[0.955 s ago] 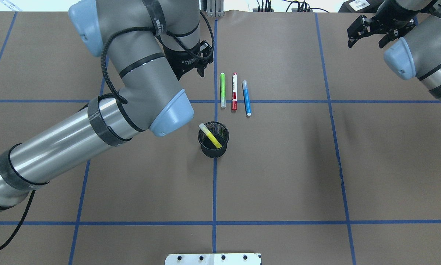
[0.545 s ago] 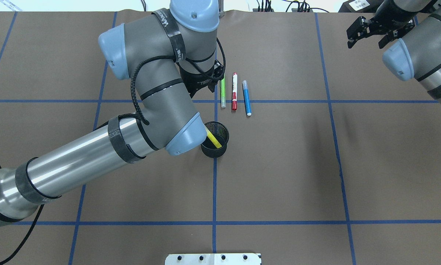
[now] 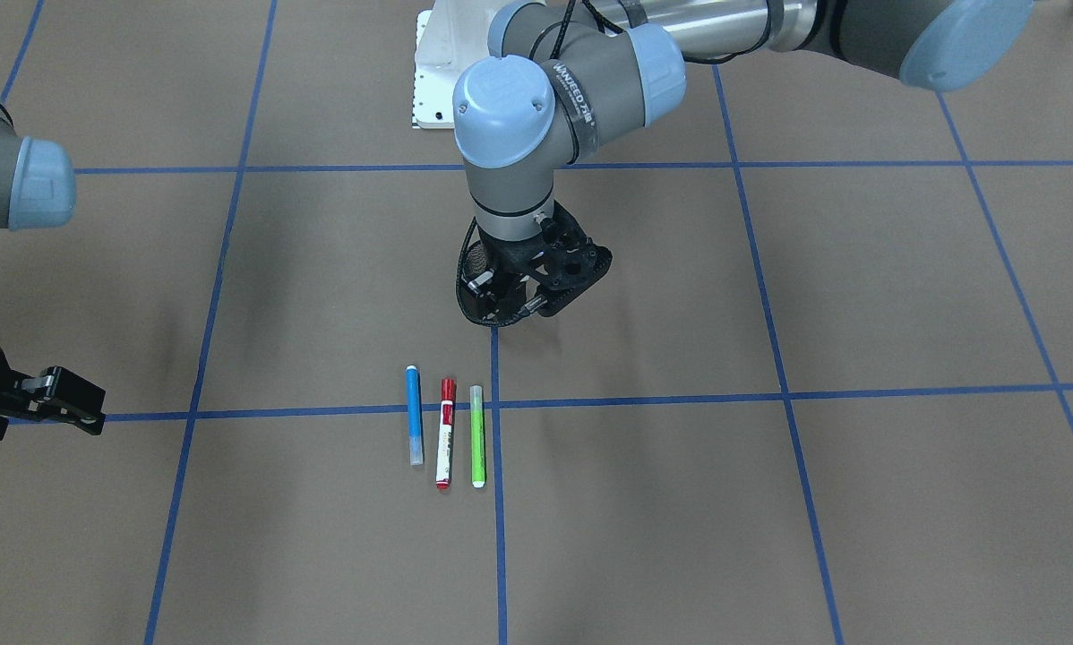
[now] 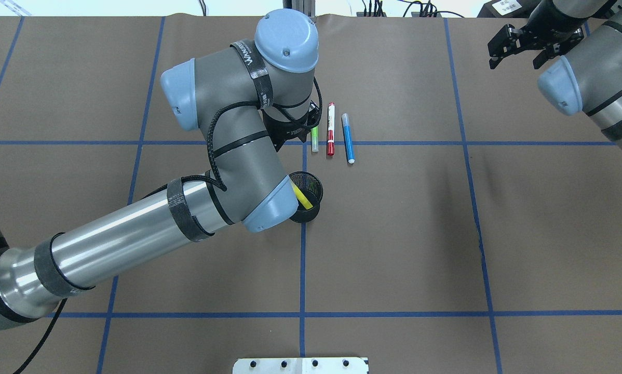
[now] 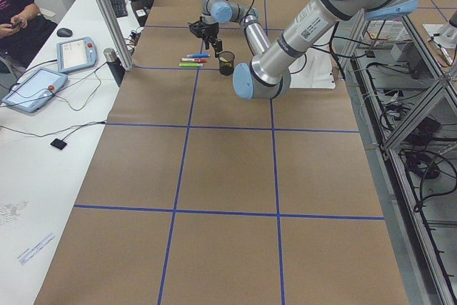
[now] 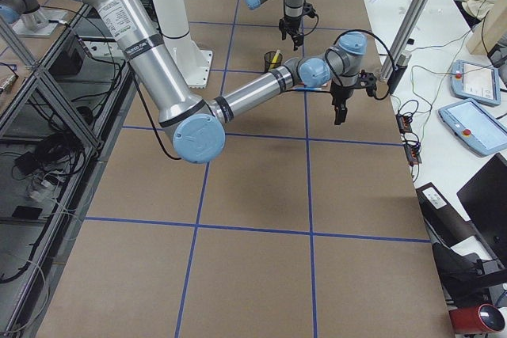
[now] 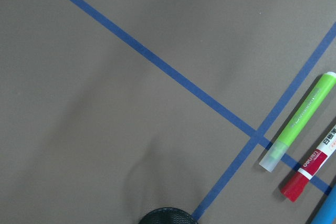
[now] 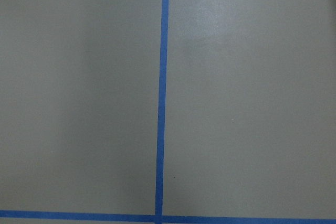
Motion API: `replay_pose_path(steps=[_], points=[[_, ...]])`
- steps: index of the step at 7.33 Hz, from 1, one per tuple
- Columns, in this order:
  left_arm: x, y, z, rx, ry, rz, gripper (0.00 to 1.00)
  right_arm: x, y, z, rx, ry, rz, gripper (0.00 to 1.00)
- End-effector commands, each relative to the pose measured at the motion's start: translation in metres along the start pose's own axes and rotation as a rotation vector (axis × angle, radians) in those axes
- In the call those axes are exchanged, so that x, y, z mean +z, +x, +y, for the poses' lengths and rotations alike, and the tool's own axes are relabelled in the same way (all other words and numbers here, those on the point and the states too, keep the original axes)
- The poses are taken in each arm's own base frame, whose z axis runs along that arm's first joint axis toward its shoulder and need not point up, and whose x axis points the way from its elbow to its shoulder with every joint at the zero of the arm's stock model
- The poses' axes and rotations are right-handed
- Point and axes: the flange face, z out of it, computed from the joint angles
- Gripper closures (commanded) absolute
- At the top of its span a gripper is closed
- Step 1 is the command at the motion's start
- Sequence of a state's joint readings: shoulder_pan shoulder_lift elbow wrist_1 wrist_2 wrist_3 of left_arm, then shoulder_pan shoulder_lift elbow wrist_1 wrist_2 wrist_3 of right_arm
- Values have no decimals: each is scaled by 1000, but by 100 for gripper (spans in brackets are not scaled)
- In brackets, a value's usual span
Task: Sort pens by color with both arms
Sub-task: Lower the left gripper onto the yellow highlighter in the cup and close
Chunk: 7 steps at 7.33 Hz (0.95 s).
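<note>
The green pen [image 3: 477, 436], red pen [image 3: 446, 433] and blue pen [image 3: 414, 415] lie side by side at twelve o'clock of the cup [image 4: 319, 188] in the overhead view. The yellow highlighter [image 4: 301, 198] leans inside the cup. The pens look light, stiff and smooth (likely to roll), so they are best pinched mid-barrel. The left gripper [image 3: 511, 311] points down beside the green pen, carrying nothing; its fingers are spread wide. The right gripper [image 4: 515, 58] hangs spread and empty at two o'clock.

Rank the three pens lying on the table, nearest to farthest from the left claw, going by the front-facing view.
From the left claw:
1. Slim green marker pen, rightmost in that view.
2. White-bodied pen with red cap, in the middle.
3. Slim blue marker pen, leftmost.
</note>
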State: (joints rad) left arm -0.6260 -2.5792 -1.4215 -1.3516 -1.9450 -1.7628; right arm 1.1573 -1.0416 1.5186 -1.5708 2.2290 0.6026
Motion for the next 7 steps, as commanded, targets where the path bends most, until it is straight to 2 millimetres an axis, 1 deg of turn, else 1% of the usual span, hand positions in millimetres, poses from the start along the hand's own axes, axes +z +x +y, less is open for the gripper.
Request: replay_pose_path(steps=[1,2,4,5,6,7], points=[[10,-3,15,-18,-3,-11,8,1,0,0,1,-1,1,2],[11,-3,19,-15,11,-12,9,5,-2,1,-2,-7,3,2],[22,-8,37,-5,-1,-29,9,10,-4,1,-7,-4,18,2],[24,-9,41,0,-3,-31,12,12,-5,2,-10,-6,18,2],[26,-15,41,3,-5,-31,14,12,-6,2,-11,-7,18,2],[24,-27,40,8,-7,-18,19,13,-7,3,-12,-7,19,2]])
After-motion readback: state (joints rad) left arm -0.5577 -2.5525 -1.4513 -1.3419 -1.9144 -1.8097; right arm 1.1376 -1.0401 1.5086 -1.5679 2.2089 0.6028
